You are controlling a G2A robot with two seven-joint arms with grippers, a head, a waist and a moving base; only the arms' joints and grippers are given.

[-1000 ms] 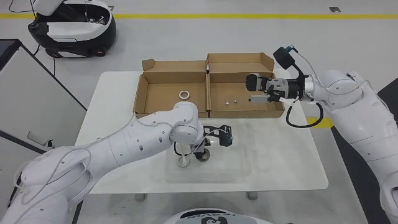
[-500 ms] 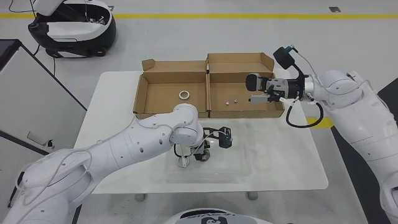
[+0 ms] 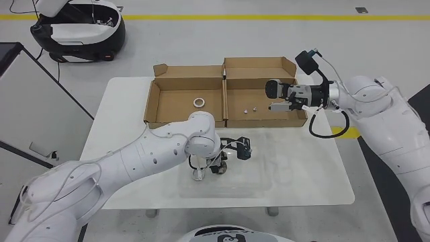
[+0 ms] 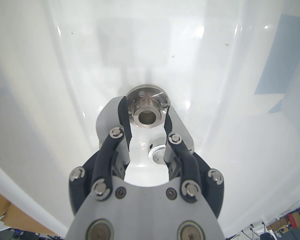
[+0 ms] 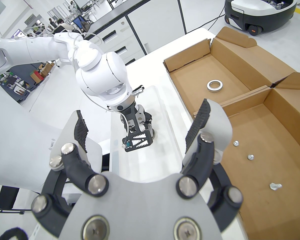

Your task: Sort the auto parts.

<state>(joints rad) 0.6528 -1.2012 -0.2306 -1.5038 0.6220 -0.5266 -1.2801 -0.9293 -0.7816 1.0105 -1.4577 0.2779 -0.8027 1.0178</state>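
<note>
The left tool (image 4: 146, 121) stood part open around a flanged steel hub (image 4: 140, 108) inside the clear plastic tray (image 3: 282, 168), with a silver collar (image 4: 157, 152) just beside it. The right tool (image 5: 142, 111) hung open over a brown cardboard box (image 3: 259, 67) holding three small silver fasteners (image 5: 250, 156). The neighbouring cardboard box (image 3: 151, 101) held a metal ring (image 5: 215, 86).

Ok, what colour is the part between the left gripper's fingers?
Silver-grey metal flanged hub, clearest in left wrist view.

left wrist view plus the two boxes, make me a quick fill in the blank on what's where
1. The flanged bushing sits between the part-open fingers of the ____.
2. The right gripper is ____, with nothing between its fingers.
3. In the cardboard box on the robot's left lies a single metal ____.

Missing words: left gripper; open; ring.
</note>
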